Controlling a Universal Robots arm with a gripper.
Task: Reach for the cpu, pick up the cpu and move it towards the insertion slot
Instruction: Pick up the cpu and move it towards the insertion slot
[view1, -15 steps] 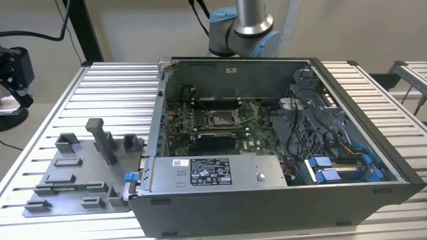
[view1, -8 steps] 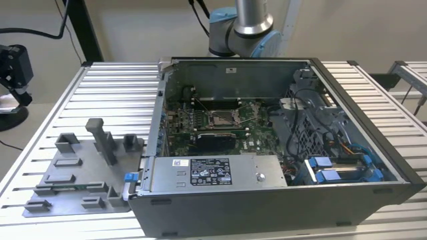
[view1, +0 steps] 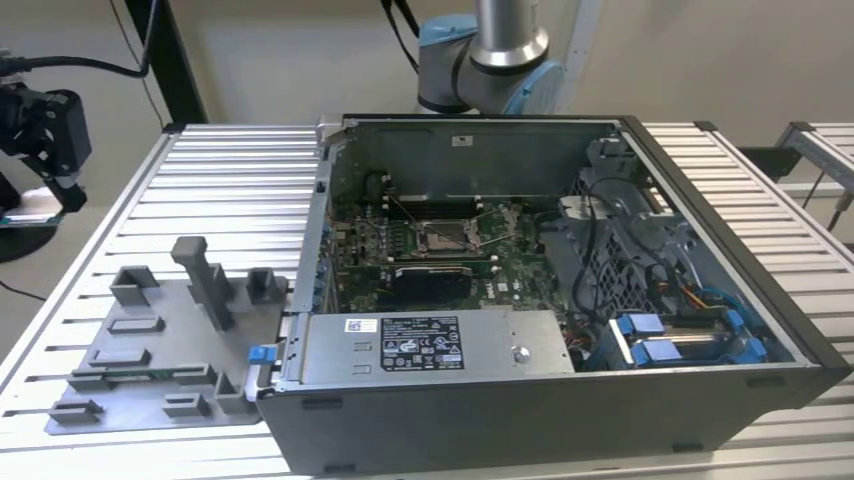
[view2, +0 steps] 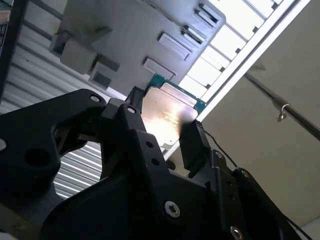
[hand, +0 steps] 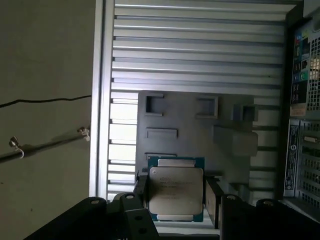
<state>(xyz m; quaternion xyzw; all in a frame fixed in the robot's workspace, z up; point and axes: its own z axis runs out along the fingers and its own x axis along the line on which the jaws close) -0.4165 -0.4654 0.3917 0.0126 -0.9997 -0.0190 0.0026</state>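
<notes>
Ribbed metal table (view1: 227, 170), carrying open computer case (view1: 534, 420) and, to the exterior view's left of it, flat grey fixture plate (view1: 134, 418) with raised blocks. Inside the case, on green board: insertion slot (view1: 447, 235), shiny square frame, dark centre. In the first wrist view: black gripper (hand: 177, 200) clamped narrow on opposite edges of the cpu (hand: 176, 189), silvery face outward, green rim showing, held over the fixture plate near the table's edge, outside the case.
</notes>
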